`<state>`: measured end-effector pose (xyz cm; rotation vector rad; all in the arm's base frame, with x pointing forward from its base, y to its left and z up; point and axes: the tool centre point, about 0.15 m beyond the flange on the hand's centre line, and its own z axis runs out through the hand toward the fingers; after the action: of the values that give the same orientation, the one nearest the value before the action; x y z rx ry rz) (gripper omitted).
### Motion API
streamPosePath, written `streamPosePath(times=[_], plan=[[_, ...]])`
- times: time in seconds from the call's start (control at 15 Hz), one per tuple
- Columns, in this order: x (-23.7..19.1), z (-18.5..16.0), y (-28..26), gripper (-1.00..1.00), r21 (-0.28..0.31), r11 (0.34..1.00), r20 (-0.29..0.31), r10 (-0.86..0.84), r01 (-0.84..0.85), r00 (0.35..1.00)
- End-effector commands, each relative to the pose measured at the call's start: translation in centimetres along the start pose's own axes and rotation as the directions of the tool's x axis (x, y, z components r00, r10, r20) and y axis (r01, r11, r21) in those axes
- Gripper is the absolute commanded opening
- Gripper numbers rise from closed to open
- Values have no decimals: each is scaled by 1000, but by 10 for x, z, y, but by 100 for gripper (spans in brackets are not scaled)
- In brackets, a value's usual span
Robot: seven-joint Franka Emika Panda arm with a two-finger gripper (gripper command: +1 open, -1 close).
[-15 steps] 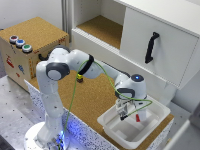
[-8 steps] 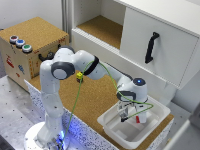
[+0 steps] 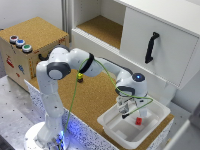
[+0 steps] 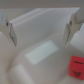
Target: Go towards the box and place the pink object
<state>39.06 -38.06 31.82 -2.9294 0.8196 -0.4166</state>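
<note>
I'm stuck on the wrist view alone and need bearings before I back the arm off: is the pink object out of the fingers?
Observer: Yes. In the exterior view the pink object lies on the floor of the box, apart from the gripper.
Operator: Is the gripper over the box?
Observer: Yes, it hangs just above the box's inside, fingers pointing down.
Operator: What's beside the box?
Observer: A white cabinet with a black handle stands behind it.

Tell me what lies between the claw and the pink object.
Nothing: in the wrist view only bare white floor of the box separates the open claw from the pink object, which lies apart from both fingers.
</note>
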Motion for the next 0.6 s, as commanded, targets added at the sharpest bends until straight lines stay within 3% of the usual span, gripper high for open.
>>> streamPosePath(times=[0.0,0.4,0.53], plan=[[-46,0,-101,100,111,969,2,-221,219,975],[-100,-36,-217,100,95,896,-52,-430,433,901],[-125,-40,-255,100,92,887,-36,-451,453,892]])
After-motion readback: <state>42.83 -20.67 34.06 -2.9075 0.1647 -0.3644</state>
